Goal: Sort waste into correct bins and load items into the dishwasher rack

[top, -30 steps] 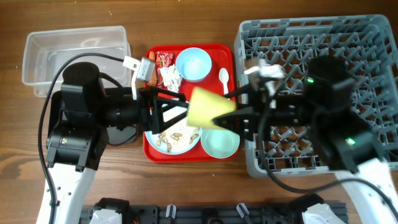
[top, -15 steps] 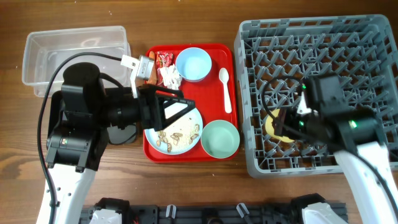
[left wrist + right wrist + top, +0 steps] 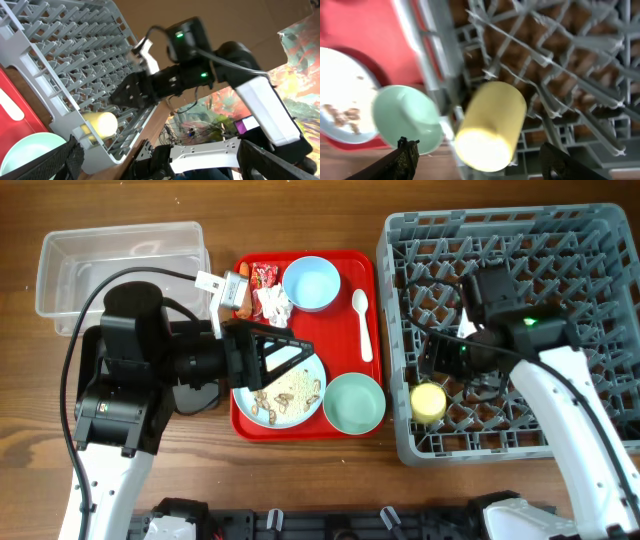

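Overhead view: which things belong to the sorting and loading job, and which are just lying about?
Job: cup, dish, bowl, plate, spoon, tissue, wrapper, crumbs, tub, rack.
Lying about: red tray, table.

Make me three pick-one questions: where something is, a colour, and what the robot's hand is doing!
1. Where is the yellow plastic cup? A on a chair; B in the grey plastic rack; C in a drawer.
2. The round dish on the flat red tray nearest the cup is: A purple; B black; C pale green.
3. The right hand is: A open; B shut on the cup; C shut on a spoon.
B, it sits among the pegs; C, seen from overhead; A, its fingers stand wide apart.
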`<state>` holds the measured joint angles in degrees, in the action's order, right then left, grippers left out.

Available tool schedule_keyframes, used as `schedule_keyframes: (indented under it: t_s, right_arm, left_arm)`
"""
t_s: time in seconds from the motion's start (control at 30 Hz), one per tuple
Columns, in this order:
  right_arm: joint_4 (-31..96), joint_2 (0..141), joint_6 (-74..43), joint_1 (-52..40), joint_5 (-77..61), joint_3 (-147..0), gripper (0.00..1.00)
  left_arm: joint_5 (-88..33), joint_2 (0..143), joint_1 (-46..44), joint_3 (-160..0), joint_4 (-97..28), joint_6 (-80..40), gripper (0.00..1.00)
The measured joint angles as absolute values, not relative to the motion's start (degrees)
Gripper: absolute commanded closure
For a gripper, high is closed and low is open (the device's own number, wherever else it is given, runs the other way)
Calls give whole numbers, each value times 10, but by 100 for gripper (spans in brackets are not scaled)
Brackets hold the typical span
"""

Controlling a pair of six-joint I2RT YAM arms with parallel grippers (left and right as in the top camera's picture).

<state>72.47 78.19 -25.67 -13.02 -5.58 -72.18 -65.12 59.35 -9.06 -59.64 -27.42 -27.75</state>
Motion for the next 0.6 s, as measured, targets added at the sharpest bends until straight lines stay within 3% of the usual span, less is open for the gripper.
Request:
schedule_keyframes:
  t_s: [0.17,0.3,0.5,0.6]
  right_arm:
    - [676,766,-226,-213,-86,-744,28]
    - [648,791,-240,-327,-73,-743,36]
    - [573,920,-261,-354,-30,-713,40]
    - [537,970,-252,-354,-12,-710,40]
  left_arm:
    - [-639,593,-72,-596,-277,-277,0]
    - [-577,582,0,-598,-357,-277,0]
    - [-369,559,124,-600,-532,-277,0]
    - [-304,557,163,-600,-561,-277,0]
